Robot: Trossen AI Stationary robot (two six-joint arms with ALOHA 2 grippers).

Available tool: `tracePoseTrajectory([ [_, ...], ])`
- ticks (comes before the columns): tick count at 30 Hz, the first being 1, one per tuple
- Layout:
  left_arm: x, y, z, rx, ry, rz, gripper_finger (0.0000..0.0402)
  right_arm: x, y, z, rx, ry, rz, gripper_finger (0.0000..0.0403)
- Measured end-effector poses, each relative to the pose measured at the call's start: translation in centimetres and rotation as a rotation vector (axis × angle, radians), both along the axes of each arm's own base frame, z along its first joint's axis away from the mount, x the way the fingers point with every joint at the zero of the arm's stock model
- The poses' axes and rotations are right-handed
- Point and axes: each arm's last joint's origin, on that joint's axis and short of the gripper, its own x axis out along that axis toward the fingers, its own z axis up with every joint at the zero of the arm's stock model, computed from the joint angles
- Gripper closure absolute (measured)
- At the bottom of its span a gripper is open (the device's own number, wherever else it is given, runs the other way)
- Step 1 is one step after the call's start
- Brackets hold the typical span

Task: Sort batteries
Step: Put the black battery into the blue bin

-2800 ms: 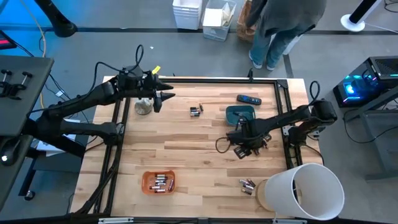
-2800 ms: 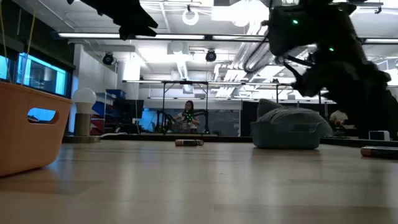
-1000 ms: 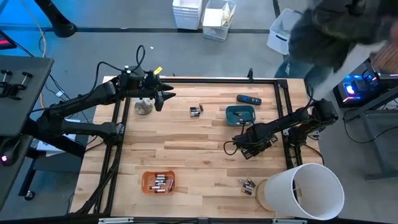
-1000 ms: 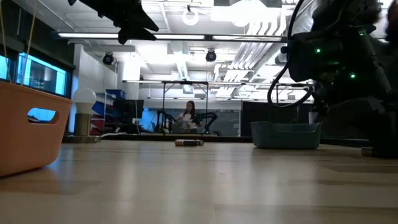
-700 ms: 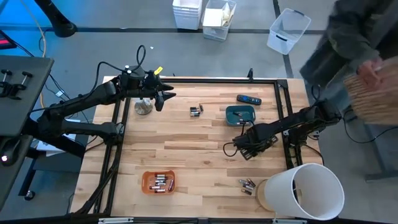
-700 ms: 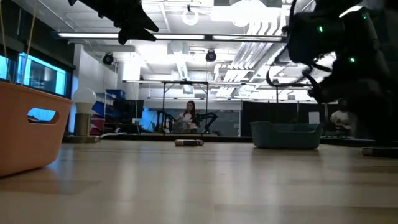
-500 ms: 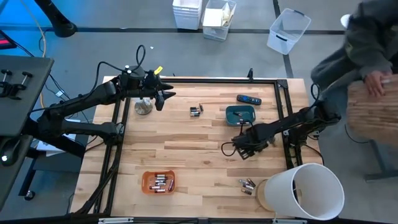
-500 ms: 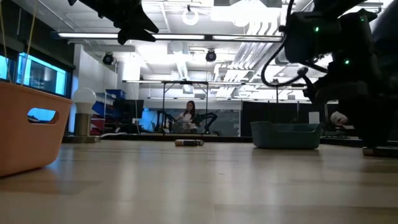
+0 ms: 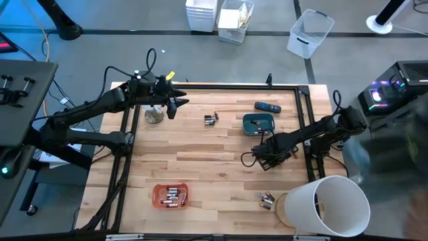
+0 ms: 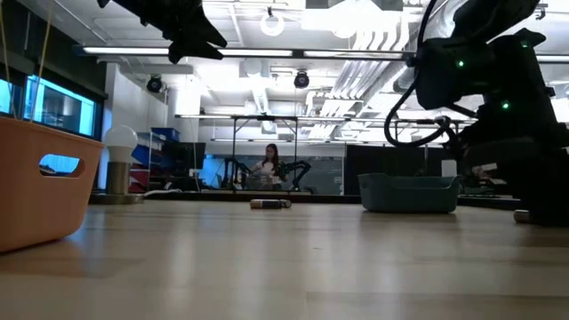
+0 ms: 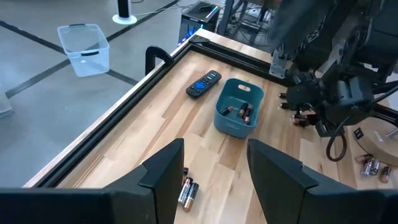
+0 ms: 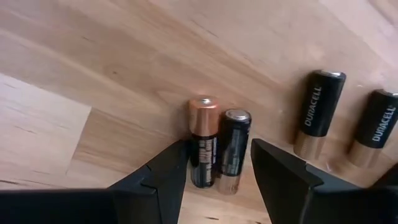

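Right end effector [image 12: 214,180] low over worktop [image 12: 93,56], spread astride two batteries [image 12: 214,149]; pick step, unclosed. Next, probably: pinch, lift.

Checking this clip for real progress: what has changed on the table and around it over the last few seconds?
The right gripper shifted a little toward the table's right side and now hangs open over two batteries. The person behind the table walked off to the right and is still partly in view. Nothing was gripped or released. The left gripper, orange bin, teal bin and remote stayed put.
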Motion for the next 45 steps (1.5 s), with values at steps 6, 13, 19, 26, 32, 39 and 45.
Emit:
tracePoseTrajectory([
  [6,0.0,0.0,0.0,-0.002,-0.003,0.002,0.0232,0.0,0.0,0.0,-0.003,0.002,-0.006,0.0226],
  [13,0.0,0.0,0.0,-0.001,-0.003,0.004,0.0232,0.8,0.0,1.9,-0.052,-0.046,-0.012,0.0226],
  [19,0.0,0.0,0.0,0.0,-0.002,0.007,0.0232,1.3,0.0,2.3,-0.059,-0.091,-0.01,0.0226],
  [26,0.0,0.0,0.0,0.0,-0.002,0.007,0.0232,1.2,-0.1,1.7,-0.037,-0.1,-0.025,0.0226],
  [32,0.0,0.0,0.0,-0.001,-0.001,0.008,0.0232,0.7,-0.1,0.8,-0.032,-0.083,-0.041,0.0226],
  [39,0.0,0.0,0.0,-0.002,0.001,0.008,0.0232,0.7,-0.1,0.6,-0.011,-0.101,-0.042,0.0227],
  [45,0.0,0.0,-0.1,-0.004,0.007,0.008,0.0232,1.1,0.0,0.0,0.011,-0.1,-0.006,0.0271],
])
